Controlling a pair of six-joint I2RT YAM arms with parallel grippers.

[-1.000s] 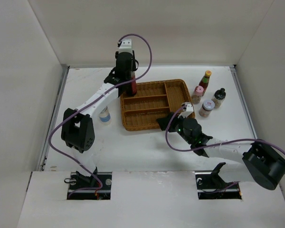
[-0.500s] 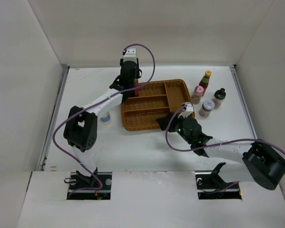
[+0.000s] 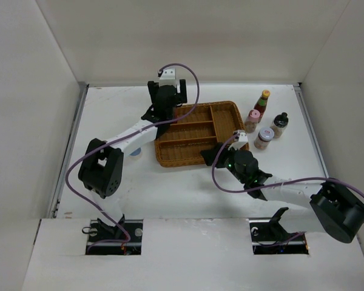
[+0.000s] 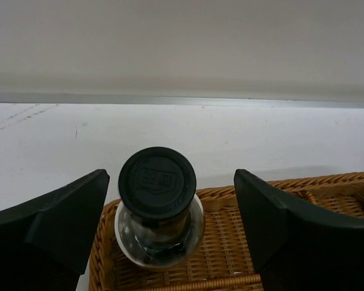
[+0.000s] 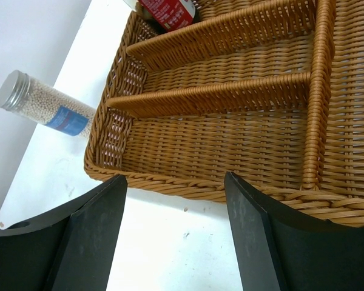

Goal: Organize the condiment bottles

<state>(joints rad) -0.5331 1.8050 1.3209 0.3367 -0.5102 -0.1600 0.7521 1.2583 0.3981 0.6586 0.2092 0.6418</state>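
Plainly spread, empty both: left fingers (image 4: pixel 54 221) flank the clear bottle (image 4: pixel 158 182); right fingers (image 5: pixel 91 242) hover at the tray (image 4: pixel 303 185) rim.

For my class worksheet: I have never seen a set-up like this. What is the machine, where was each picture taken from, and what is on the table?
Two robot arms are bolted at the table's near edge. The wide picture looks down from above; the other two come from cameras on each wrist. A wicker tray sits mid-table. A black-capped bottle stands in its corner between the open left fingers, untouched. The right fingers are open and empty at the tray's near edge. Four bottles stand right of the tray, one jar left.
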